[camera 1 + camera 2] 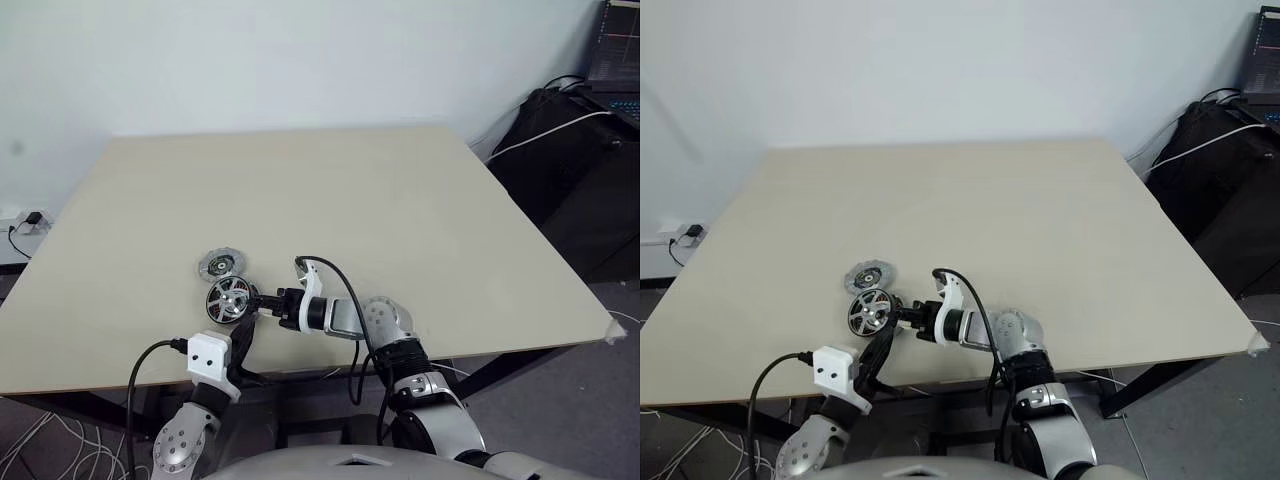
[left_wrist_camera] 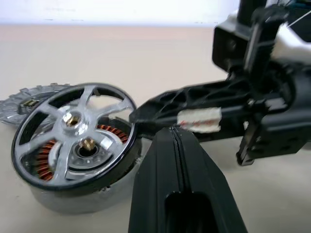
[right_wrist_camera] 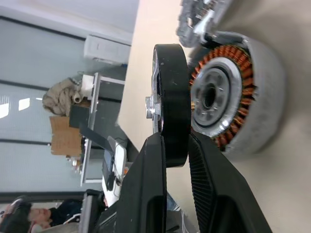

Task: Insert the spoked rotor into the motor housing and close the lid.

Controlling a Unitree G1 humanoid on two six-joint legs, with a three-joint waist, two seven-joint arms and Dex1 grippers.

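The spoked rotor (image 2: 73, 127), silver spokes inside a dark rim, leans tilted over the motor housing (image 3: 233, 97), whose copper windings show beneath it. My right gripper (image 3: 176, 145) reaches in from the right and is shut on the rotor's rim (image 1: 228, 298). The lid (image 1: 221, 266), a notched grey disc with a dark centre, lies flat on the table just behind them. My left gripper (image 2: 173, 133) is shut with nothing in it, just in front of the housing and under the right gripper's fingers (image 2: 194, 103).
The beige table (image 1: 400, 200) stretches wide behind and to the right of the parts, and its front edge (image 1: 330, 368) runs close beneath both wrists. Dark bags and cables (image 1: 580, 130) stand on the floor beyond the right edge.
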